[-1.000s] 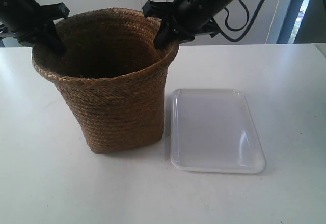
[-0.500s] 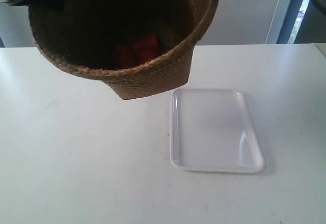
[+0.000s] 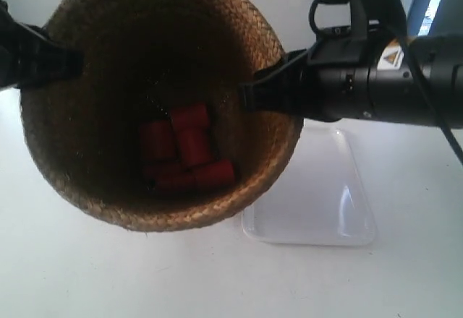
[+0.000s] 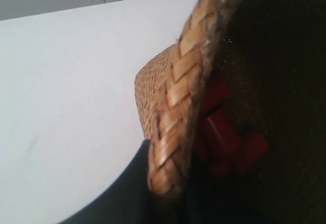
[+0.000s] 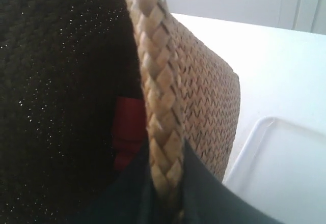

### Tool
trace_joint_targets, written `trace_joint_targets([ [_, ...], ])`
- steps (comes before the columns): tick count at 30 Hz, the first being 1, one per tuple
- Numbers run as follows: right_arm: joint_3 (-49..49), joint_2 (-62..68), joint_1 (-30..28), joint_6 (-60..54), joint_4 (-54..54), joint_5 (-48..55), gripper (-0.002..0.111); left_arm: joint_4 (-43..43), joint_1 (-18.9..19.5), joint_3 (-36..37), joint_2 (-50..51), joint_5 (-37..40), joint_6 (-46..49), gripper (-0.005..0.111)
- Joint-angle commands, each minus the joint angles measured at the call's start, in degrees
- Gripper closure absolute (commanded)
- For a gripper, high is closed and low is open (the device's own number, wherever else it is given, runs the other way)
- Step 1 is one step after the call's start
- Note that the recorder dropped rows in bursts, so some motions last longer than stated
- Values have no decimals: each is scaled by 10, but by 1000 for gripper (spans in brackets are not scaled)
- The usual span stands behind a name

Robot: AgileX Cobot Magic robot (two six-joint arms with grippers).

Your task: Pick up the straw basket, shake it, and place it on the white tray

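Lifted higher and tipped, the straw basket (image 3: pixel 108 188) bares red blocks (image 3: pixel 184 155), left pincer (image 4: pixel 165 188) and right pincer (image 5: pixel 165 188) clamping its rim.

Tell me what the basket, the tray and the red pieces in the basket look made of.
Straw basket: braided natural fibre, matte tan, plaited strands along the rim. White tray: likely plastic, smooth, glossy highlight. Red pieces: smooth, hard-looking blocks; plastic or painted wood, unclear.
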Motion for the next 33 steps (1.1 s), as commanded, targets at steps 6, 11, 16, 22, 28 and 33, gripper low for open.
trace_joint_targets([
  [6,52,-34,17,0,1,-19,108,9,-27,100,-57,-141,8,107],
  [11,52,-32,17,-7,0,-52,108,9,-27,105,-56,-157,15,107],
  [16,52,-32,17,-5,2,-77,108,7,-27,105,-50,-164,14,107],
  [22,74,-141,65,2,6,-106,108,18,-82,119,-164,-160,26,107],
  [28,53,-85,62,11,36,-39,108,1,-95,110,-135,-101,16,107],
  [33,87,-114,79,-57,28,-176,108,22,-95,142,-162,-193,79,107],
])
